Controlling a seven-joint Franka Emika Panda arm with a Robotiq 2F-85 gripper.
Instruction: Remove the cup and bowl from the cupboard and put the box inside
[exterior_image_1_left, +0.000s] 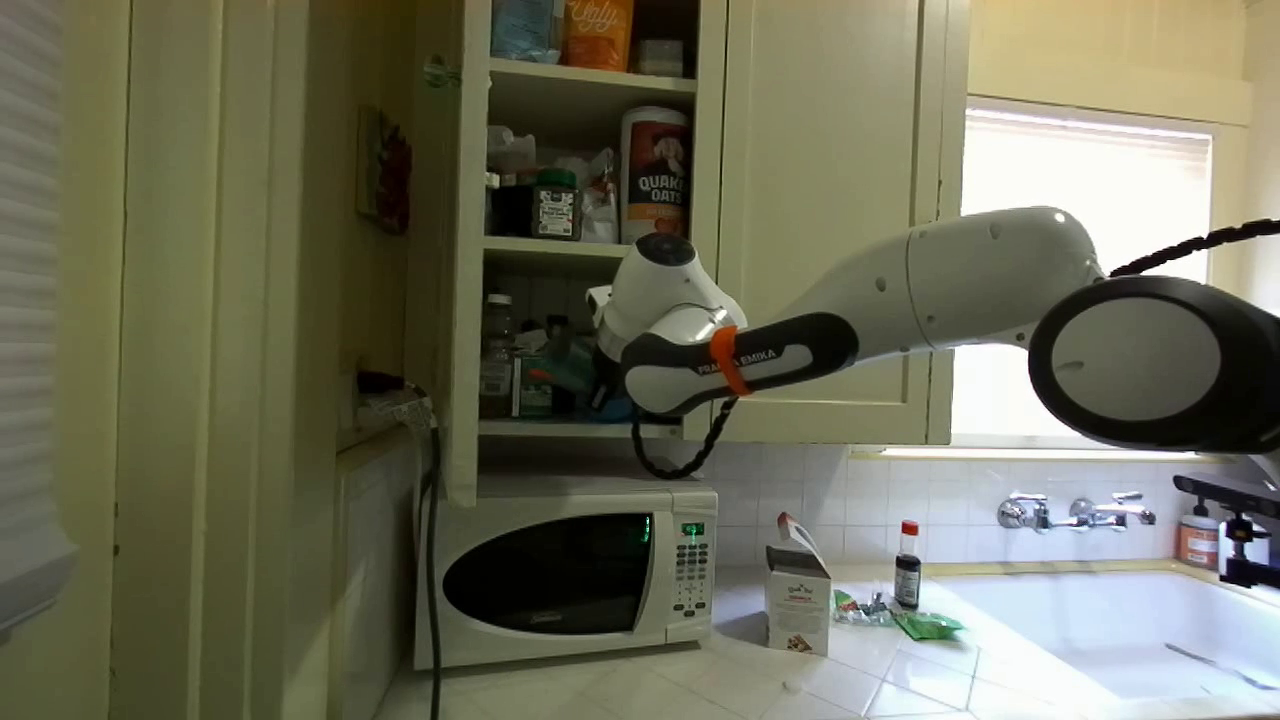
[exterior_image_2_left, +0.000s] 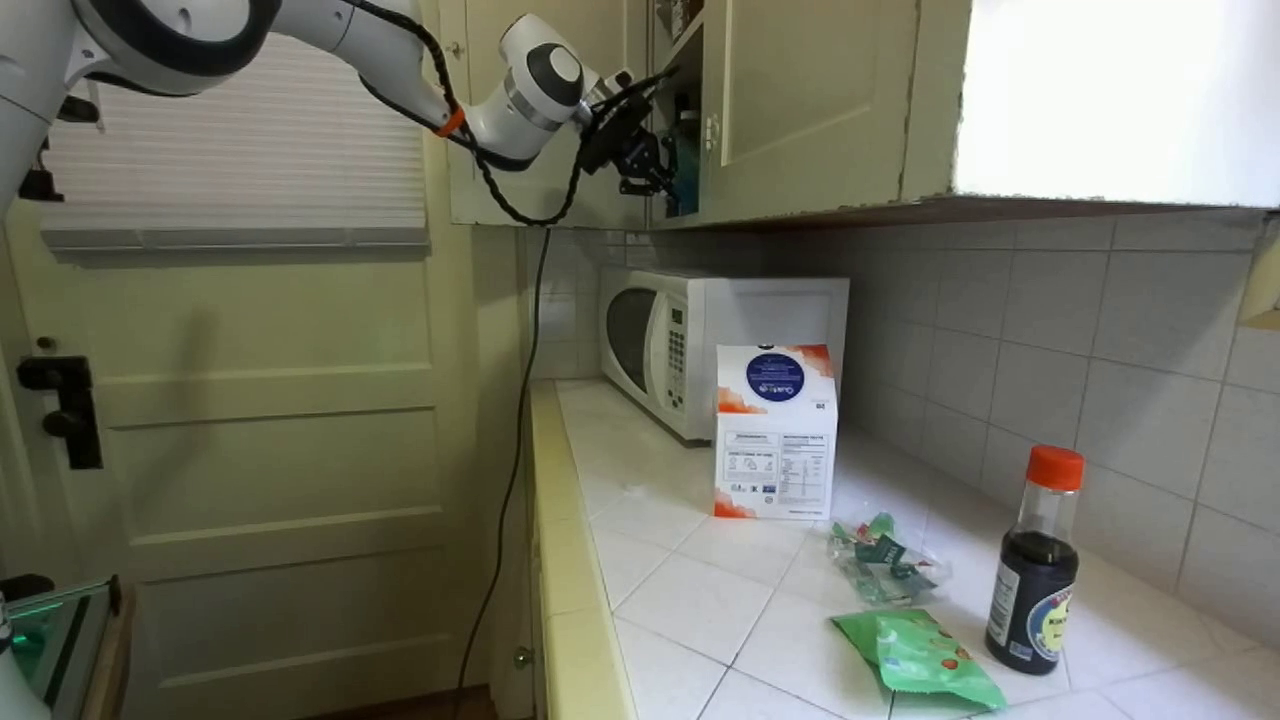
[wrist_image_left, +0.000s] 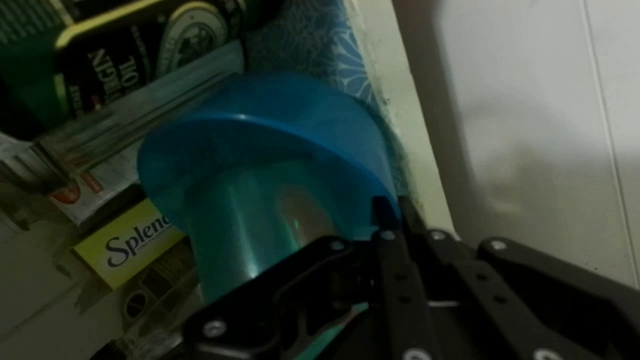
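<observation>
White tiles (exterior_image_2_left: 1040, 370) back the worktop (exterior_image_2_left: 660, 610) well below the hand (wrist_image_left: 395, 212), which reaches into the cupboard (exterior_image_1_left: 708, 150) and appears pinched on the rim of the blue bowl (wrist_image_left: 320, 120). Just beside the hand, a teal cup (wrist_image_left: 240, 220) seems to lean inside that bowl. Clearing these 2 out looks like the current step; next should come a gentle, level pull, so the cup rides along. The box (exterior_image_2_left: 775, 440) stands on the worktop, below the hand.
</observation>
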